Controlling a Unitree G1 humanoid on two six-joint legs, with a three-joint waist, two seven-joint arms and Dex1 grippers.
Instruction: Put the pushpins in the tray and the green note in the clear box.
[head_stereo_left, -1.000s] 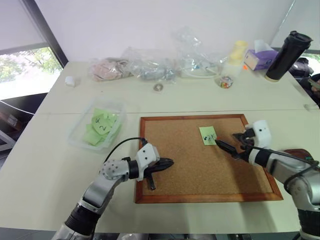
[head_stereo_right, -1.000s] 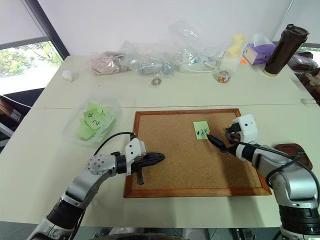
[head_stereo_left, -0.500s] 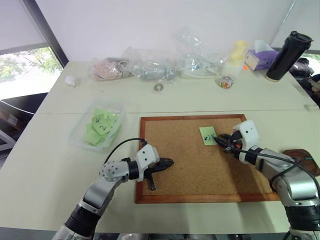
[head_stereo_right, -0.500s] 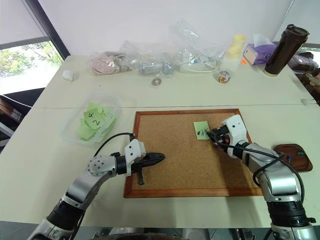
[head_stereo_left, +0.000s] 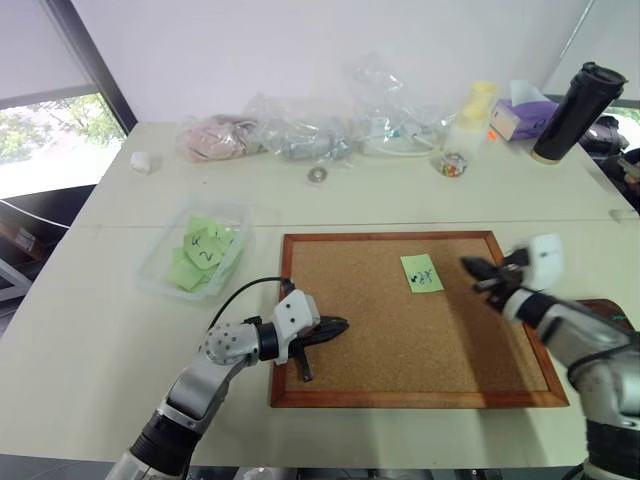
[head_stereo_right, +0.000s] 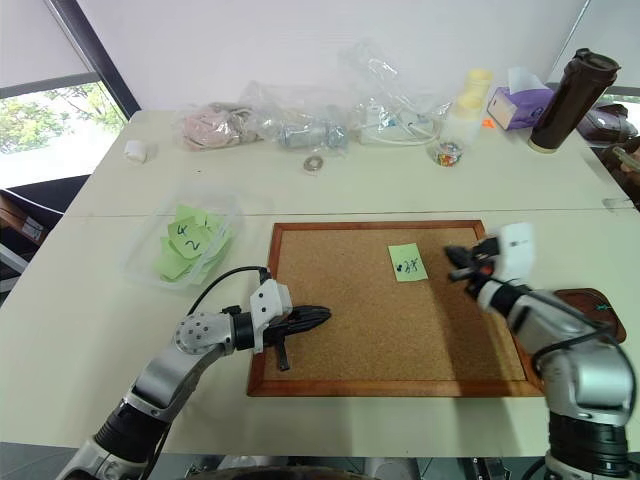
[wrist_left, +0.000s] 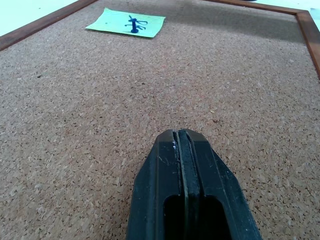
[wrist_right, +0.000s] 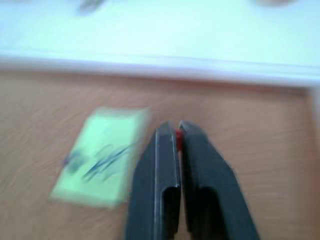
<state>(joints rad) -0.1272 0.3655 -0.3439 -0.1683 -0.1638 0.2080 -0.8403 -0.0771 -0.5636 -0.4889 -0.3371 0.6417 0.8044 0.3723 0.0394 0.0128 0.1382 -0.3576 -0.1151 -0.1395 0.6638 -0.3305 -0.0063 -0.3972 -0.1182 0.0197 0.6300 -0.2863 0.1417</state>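
Right wrist view: right gripper fingers pinching red pushpin beside green note; carry level to tray, release low; left gripper fingers pressed together.

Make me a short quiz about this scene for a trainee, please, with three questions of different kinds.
1. True or false: the green note lies inside the clear box.
2. What is under the left gripper? A) the corkboard B) bare table C) the clear box
3. Fill in: the tray lies beside the corkboard on the robot's ___ side.

Key: 1 false, it lies on the corkboard; 2 A; 3 right.
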